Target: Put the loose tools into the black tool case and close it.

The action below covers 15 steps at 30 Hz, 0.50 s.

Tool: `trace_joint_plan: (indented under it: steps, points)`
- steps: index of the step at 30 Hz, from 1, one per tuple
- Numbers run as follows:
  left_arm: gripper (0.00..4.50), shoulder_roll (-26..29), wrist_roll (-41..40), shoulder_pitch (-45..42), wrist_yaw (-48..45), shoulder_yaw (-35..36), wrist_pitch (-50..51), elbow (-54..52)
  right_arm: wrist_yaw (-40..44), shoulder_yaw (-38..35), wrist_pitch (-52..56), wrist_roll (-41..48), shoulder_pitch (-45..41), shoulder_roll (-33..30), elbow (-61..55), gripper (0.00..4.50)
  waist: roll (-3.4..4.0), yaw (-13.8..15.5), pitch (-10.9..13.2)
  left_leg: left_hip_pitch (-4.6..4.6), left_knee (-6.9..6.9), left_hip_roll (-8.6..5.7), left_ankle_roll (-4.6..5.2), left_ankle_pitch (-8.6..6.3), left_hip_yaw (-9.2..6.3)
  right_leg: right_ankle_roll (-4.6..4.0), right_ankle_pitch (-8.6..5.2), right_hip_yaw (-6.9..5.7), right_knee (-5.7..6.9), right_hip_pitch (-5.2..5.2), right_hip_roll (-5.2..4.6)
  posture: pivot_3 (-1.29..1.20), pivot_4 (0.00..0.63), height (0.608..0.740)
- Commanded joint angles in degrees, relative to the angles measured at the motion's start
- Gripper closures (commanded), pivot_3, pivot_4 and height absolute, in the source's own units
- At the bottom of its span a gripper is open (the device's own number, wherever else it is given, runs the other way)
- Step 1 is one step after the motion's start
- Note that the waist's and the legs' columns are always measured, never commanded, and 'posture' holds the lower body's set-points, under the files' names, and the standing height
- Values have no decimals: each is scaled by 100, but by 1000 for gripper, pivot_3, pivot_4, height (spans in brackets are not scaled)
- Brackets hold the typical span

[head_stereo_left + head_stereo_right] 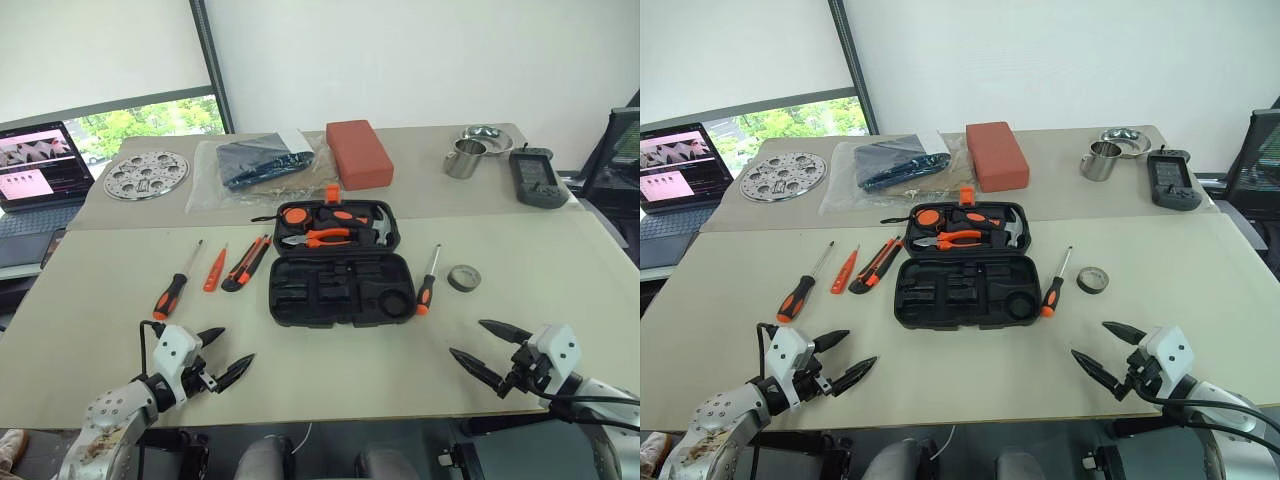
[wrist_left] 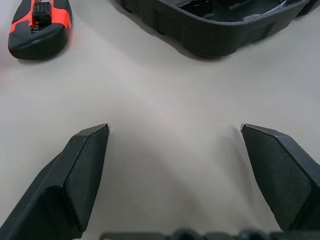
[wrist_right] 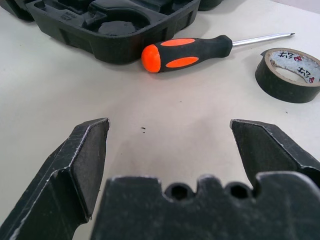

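Left eye view: black tool case open, long axis crosswise; both grippers spread, empty.

Laptop cut off at left edge; bag contents indistinct through plastic.

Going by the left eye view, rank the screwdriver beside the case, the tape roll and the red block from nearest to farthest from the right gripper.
From the right gripper:
1. Tape roll, right of the case.
2. Screwdriver, against the case's right edge; close to the roll.
3. Red block, behind the case.

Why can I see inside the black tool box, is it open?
Yes, open. The tool box lies flat with its lid folded back, showing pliers and a hammer in the lid and empty slots in front.
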Motion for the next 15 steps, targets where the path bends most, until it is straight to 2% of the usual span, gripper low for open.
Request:
trace_joint_plan:
  steps: [1, 13, 15]
  points:
    - [0, -12, -38, -41, 42, -16, 103, -79, 10, -187, -254, 104, -51, 53, 1, 22, 0, -1, 0, 0, 0, 0, 0, 0, 0, 0, 0, 0, 0, 0, 0, 0, 150, 740]
    - [0, -46, -291, -67, -80, 191, -44, -217, 30, -267, -343, 176, -117, 84, -22, 22, -3, 2, 2, -5, 1, -2, 2, 2, -4, 0, 0, -3, 0, -1, -7, 0, 150, 740]
    - [0, -126, -587, -204, -36, 420, -124, -436, 131, -164, -56, 382, -196, 23, -372, 22, -5, -3, 3, -5, 0, -1, 2, 2, -4, 0, 0, -4, 0, -1, -5, 0, 150, 740]
